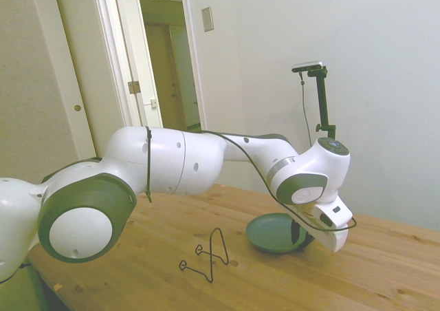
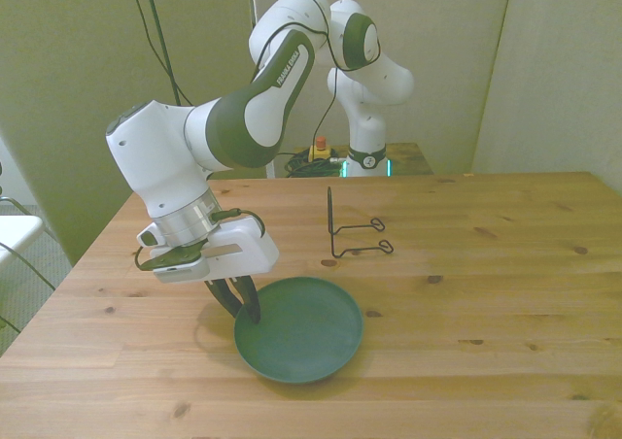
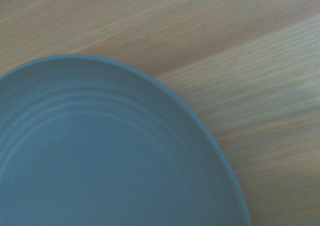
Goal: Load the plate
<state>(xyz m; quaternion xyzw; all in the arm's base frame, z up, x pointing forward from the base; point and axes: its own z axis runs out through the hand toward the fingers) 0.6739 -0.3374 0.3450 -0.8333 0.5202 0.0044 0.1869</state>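
Note:
The dark teal-grey plate [image 2: 306, 332] lies near the front edge of the wooden table [image 2: 486, 274], toward the front view's left. In the side view the plate [image 1: 271, 232] sits just behind the arm's hand. My gripper [image 2: 241, 301] reaches down at the plate's rim on the front view's left, with one dark finger inside the rim and the other outside it, partly open around the edge. The wrist view is filled with the plate's ridged inner surface [image 3: 100, 161] and bare wood beside it.
A thin black wire stand [image 2: 350, 237] rests on the table behind the plate, a hand's width away; in the side view the wire stand [image 1: 210, 256] is nearer the camera. An open doorway [image 1: 168, 70] is in the background.

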